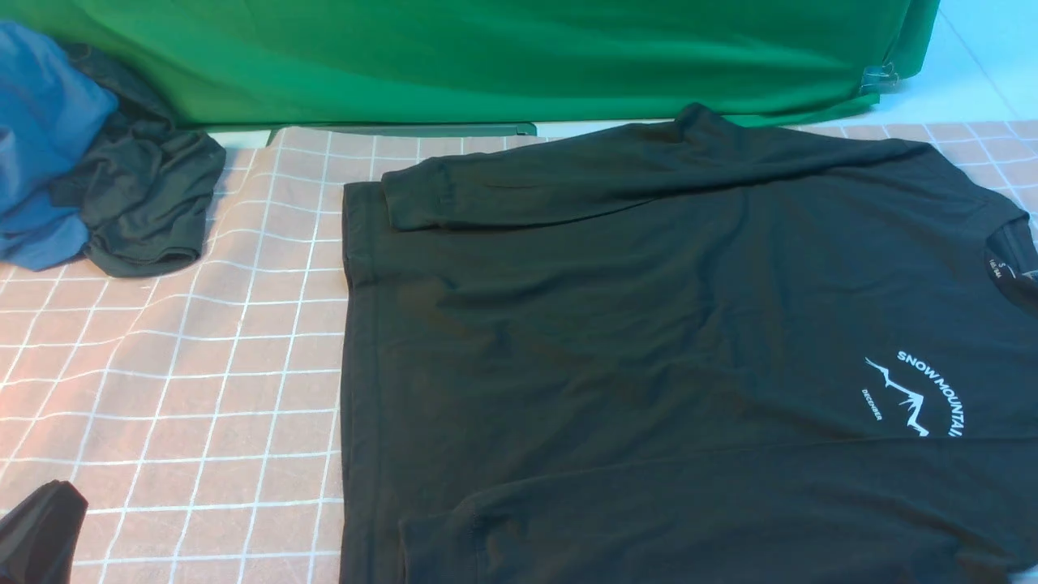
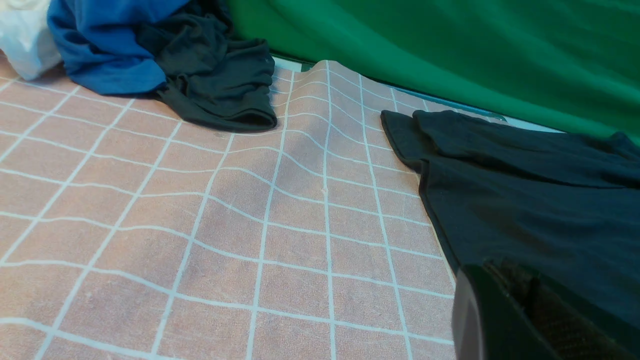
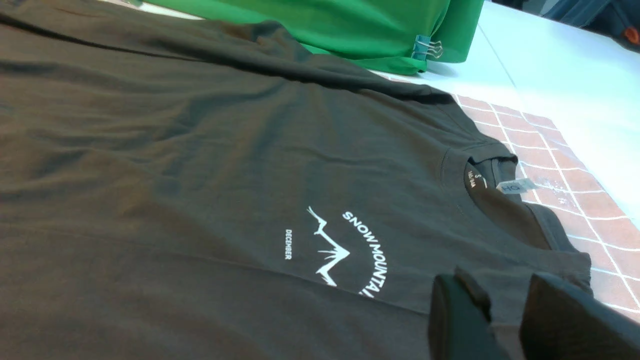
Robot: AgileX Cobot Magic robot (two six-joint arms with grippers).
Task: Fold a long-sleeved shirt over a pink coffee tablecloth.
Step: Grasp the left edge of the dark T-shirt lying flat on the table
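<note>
This looks like a staged lab test setup: a green backdrop cloth (image 1: pixel 486 57) pinned with a binder clip (image 3: pixel 428 47) behind a white worktop (image 3: pixel 550 70), and clothes (image 1: pixel 122 195) heaped aside.

A plain green cloth (image 1: pixel 486 57) hangs across the back, its right corner pinched by a metal binder clip (image 3: pixel 424 46). At the far left a crumpled blue garment (image 1: pixel 40 138) touches a smaller dark grey garment (image 1: pixel 146 203), which is bunched on its right. Beside the blue one sits something pale (image 2: pixel 22 40), perhaps another cloth. A white surface (image 3: pixel 550 75) stretches beyond the clip.
</note>
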